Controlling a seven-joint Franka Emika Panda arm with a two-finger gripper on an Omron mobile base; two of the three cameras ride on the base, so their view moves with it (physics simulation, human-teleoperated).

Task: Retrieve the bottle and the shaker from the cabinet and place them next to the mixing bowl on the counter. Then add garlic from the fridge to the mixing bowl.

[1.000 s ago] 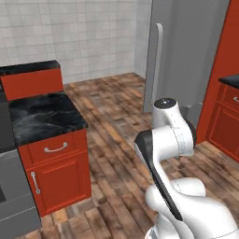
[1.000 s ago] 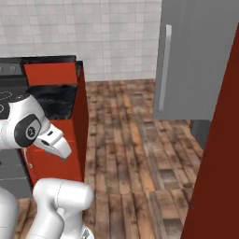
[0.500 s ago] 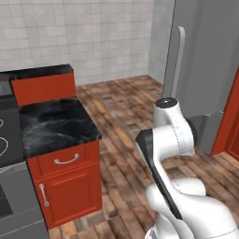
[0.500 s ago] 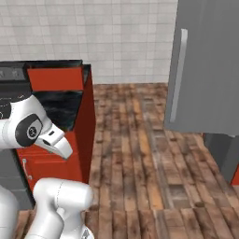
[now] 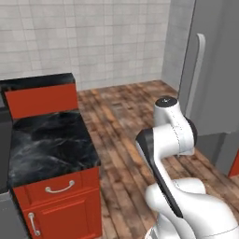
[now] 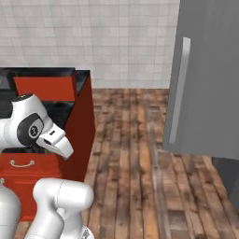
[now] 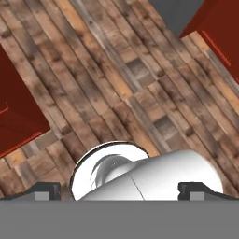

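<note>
Your hand (image 7: 119, 189) points down at the wooden floor (image 7: 116, 79) with its jaws spread wide and nothing between them, and the arm is folded in close over the base, which suits travel rather than reaching. The fridge (image 6: 205, 79) stands just ahead on your right with its grey door open and its long handle (image 6: 179, 91) facing you, so the garlic, if it is inside, is hidden and you cannot tell which shelf it sits on. The desk (image 5: 46, 142) on your left, the black marble-look top over red base cabinets (image 5: 58, 210), has a bare stretch nearest you; no bottle, shaker or mixing bowl can be made out there. You likely need to get round that open door next.
</note>
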